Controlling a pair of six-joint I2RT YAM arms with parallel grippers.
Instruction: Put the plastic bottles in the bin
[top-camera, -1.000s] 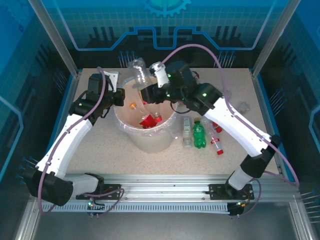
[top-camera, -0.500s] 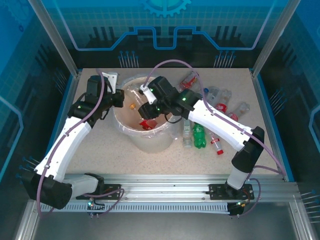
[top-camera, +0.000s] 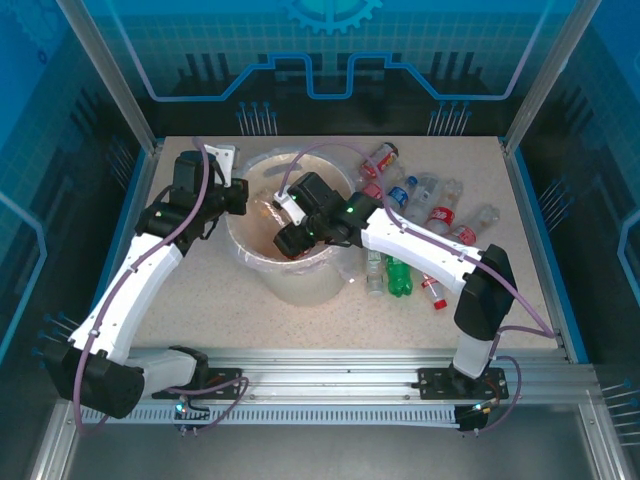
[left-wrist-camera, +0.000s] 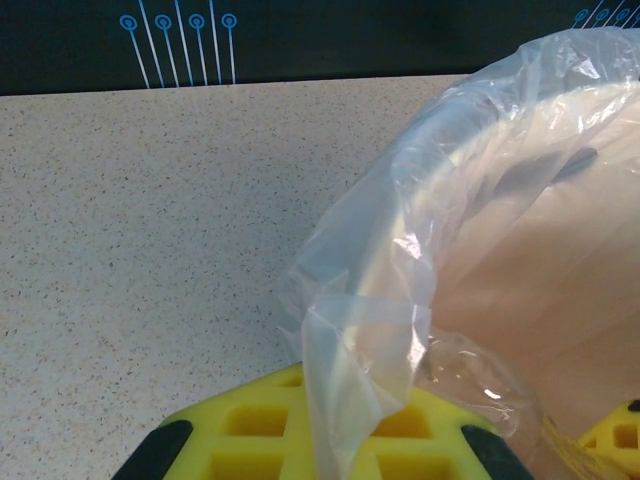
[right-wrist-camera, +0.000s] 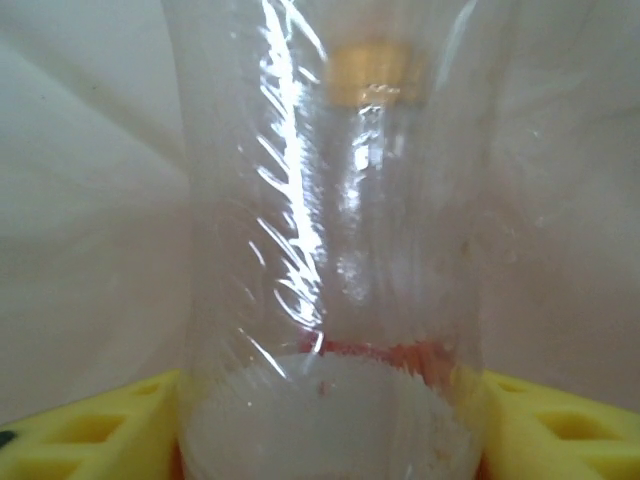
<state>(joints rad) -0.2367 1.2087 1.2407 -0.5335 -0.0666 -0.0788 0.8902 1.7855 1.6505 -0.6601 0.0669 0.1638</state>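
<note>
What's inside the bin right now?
The right gripper reaches into the bin, a clear bottle between its fingers. An orange cap shows beyond it. The arm and the bottle cover the rest of the bottom.

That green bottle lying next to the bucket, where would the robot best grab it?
Probably its middle, from straight above: the green bottle lies flat on its side, so it can be pinched across its round body. A clear bottle lies close beside it, leaving little room there.
</note>
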